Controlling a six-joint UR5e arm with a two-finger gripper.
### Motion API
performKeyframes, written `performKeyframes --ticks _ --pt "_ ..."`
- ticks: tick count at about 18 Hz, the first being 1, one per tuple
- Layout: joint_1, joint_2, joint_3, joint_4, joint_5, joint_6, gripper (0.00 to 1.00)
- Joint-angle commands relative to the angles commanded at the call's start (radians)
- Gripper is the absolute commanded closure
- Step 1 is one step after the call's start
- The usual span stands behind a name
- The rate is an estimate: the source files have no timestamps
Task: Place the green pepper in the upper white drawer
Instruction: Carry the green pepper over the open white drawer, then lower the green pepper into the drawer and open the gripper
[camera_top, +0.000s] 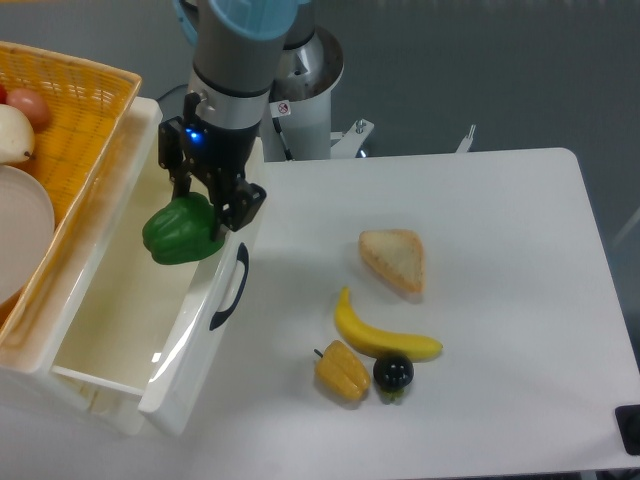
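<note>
The glossy green pepper (182, 233) hangs in the air over the open upper white drawer (130, 285), just inside its right front wall. My gripper (208, 203) is shut on the pepper's top, its dark fingers on either side of it. The drawer is pulled out toward the lower right, and its dark curved handle (229, 287) shows on the front. The inside of the drawer shows nothing in it.
A yellow wicker basket (60, 130) with a white plate and fruit sits on top at the left. On the white table lie a slice of bread (394, 260), a banana (384, 334), a yellow-orange pepper (342, 371) and a dark round fruit (393, 374).
</note>
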Motion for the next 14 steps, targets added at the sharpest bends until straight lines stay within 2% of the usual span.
performKeyframes --ticks 14 --pt "-0.046 -0.006 -0.008 0.0 -0.002 -0.107 0.65"
